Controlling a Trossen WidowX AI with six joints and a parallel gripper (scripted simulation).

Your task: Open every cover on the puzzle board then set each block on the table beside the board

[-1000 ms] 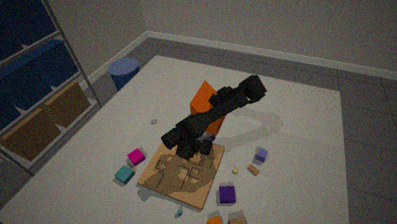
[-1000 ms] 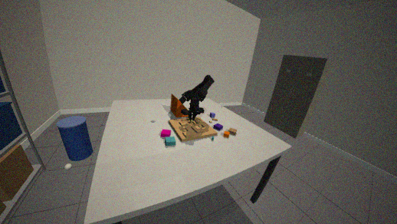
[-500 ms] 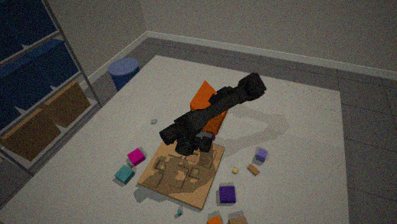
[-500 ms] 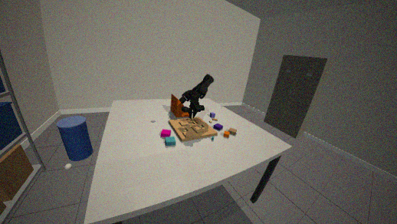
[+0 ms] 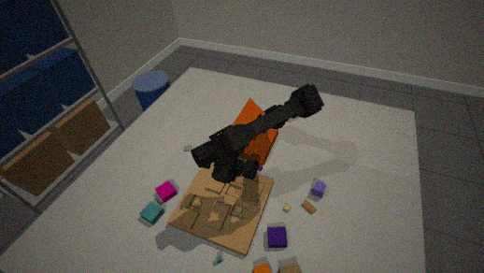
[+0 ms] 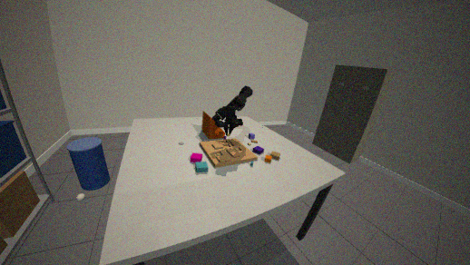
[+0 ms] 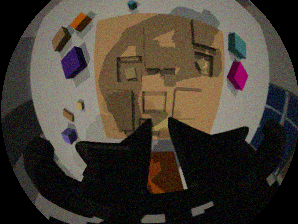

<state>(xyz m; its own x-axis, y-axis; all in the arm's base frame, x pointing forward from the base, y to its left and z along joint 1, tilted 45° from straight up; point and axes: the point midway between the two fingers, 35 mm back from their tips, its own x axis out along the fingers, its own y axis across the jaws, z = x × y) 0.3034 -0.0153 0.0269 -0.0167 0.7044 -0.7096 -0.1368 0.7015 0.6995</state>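
Observation:
The wooden puzzle board [image 5: 237, 244] [image 6: 223, 163] [image 7: 102, 45] lies flat, partly shaded by the arm. Two open wells show pale blocks inside: one block [image 7: 130, 73] at the left and another block [image 7: 202, 65] at the right of the wrist view. A square outlined recess [image 7: 155, 101] is in the middle, with raised or outlined panels around it. My gripper [image 6: 228, 132] [image 7: 158, 120] is over the board's edge nearest the orange wedge, its fingers shut on a small pale tan piece [image 7: 160, 124]. The piece is mostly hidden, and whether it touches the board cannot be told.
An orange wedge [image 5: 250, 112] [image 6: 210, 128] stands behind the board. Magenta [image 5: 165, 191] and teal [image 5: 151, 212] blocks lie at its left. Purple [image 5: 277, 237], violet [image 5: 319, 188], brown [image 5: 308, 206] and beige [image 5: 287, 207] pieces lie at its right, orange [image 5: 262, 268] and tan [image 5: 290, 266] ones in front.

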